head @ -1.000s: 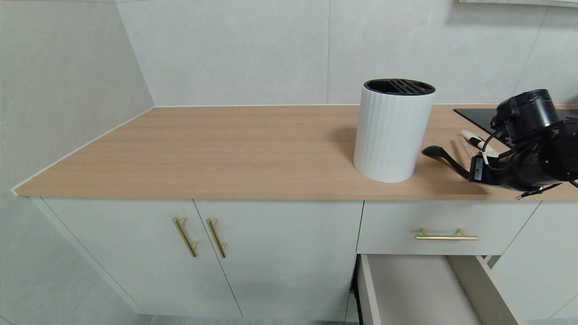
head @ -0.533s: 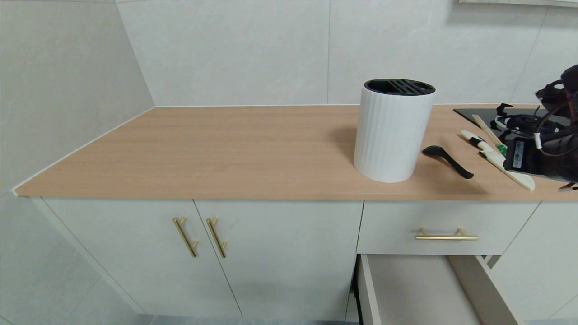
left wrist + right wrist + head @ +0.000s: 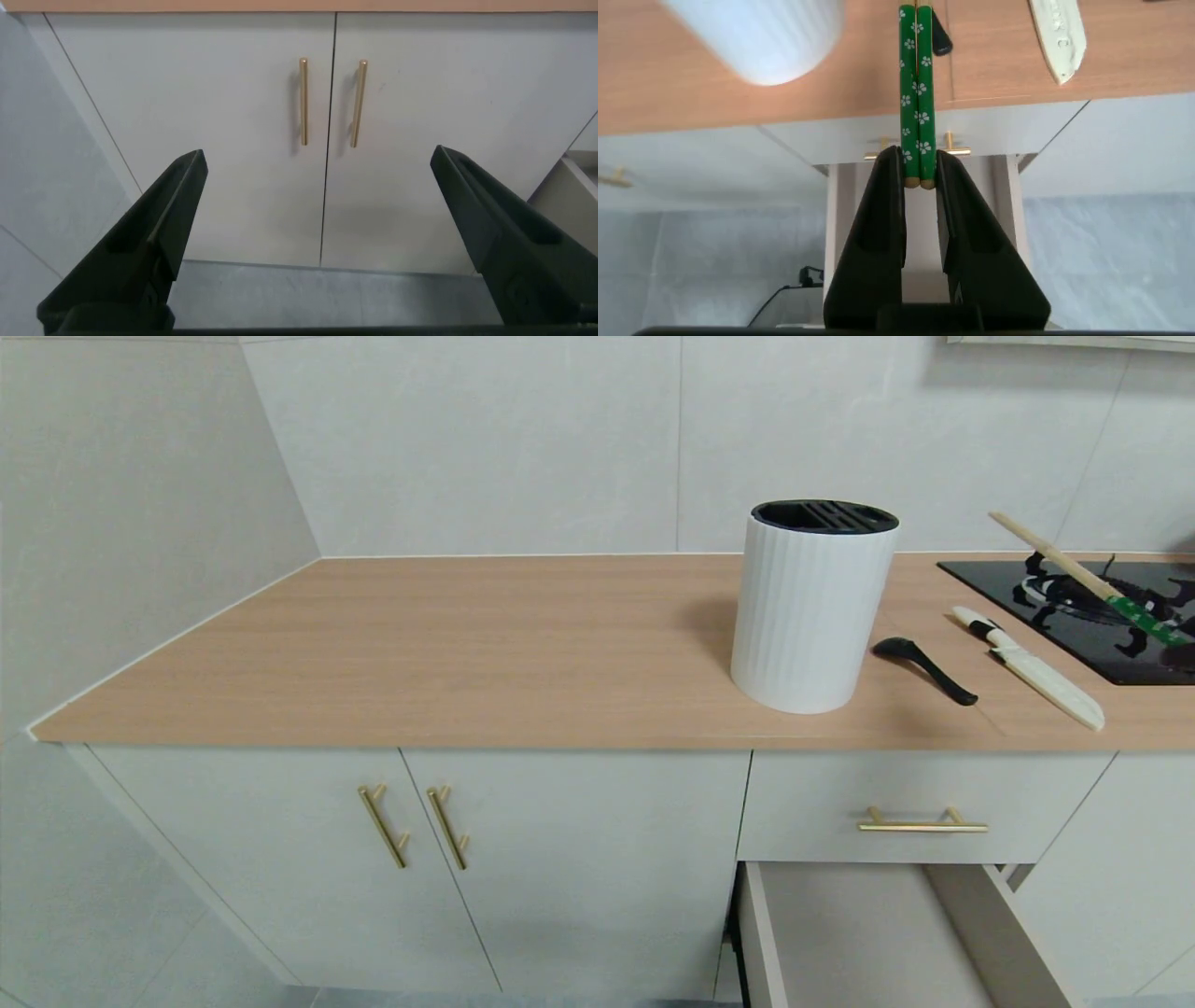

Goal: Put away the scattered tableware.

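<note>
While right gripper (image 3: 918, 161) pinches chopsticks (image 3: 915, 84), tile-backed wooden counter (image 3: 467, 644) bears holder (image 3: 810, 616), knife (image 3: 1036, 672)

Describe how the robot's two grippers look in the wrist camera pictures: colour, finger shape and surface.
Both are matte black. The left gripper has two broad, wedge-shaped fingers with flat, angular faces that narrow to blunt tips. The right gripper has the same build: two thick fingers widening toward a shared black base, with smooth, flat inner faces. The fingers are plain, with no markings or cables on them.
</note>
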You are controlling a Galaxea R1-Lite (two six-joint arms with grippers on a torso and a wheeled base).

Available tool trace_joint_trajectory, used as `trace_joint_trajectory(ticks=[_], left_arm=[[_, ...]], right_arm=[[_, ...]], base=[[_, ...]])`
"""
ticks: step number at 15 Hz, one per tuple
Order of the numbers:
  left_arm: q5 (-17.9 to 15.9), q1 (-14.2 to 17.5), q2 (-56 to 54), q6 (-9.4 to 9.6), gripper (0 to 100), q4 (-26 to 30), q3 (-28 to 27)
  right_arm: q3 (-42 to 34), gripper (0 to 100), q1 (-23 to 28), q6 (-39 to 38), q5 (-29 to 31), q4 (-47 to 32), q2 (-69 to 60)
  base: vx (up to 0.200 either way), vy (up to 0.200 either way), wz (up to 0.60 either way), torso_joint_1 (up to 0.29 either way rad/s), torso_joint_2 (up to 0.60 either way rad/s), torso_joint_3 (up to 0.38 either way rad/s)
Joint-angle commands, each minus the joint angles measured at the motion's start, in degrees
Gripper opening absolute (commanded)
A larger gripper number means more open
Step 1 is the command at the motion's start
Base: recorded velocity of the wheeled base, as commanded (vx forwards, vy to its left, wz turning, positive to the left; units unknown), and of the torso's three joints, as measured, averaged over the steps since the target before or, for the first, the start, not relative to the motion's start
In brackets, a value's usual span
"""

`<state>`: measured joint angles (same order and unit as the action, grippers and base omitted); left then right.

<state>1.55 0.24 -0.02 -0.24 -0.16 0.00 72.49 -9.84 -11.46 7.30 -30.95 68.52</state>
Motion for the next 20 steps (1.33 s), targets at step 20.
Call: trace_joint_trajectory(ticks=[20], left_arm=[[0.0, 0.0, 0.0, -0.02, 100, 0.0, 0.0]], right_arm=[[4.1, 0, -8.1, 10.3, -17.3, -40.9, 7.9]], base=[[0.0, 0.0, 0.0, 0.0, 0.0, 0.0]])
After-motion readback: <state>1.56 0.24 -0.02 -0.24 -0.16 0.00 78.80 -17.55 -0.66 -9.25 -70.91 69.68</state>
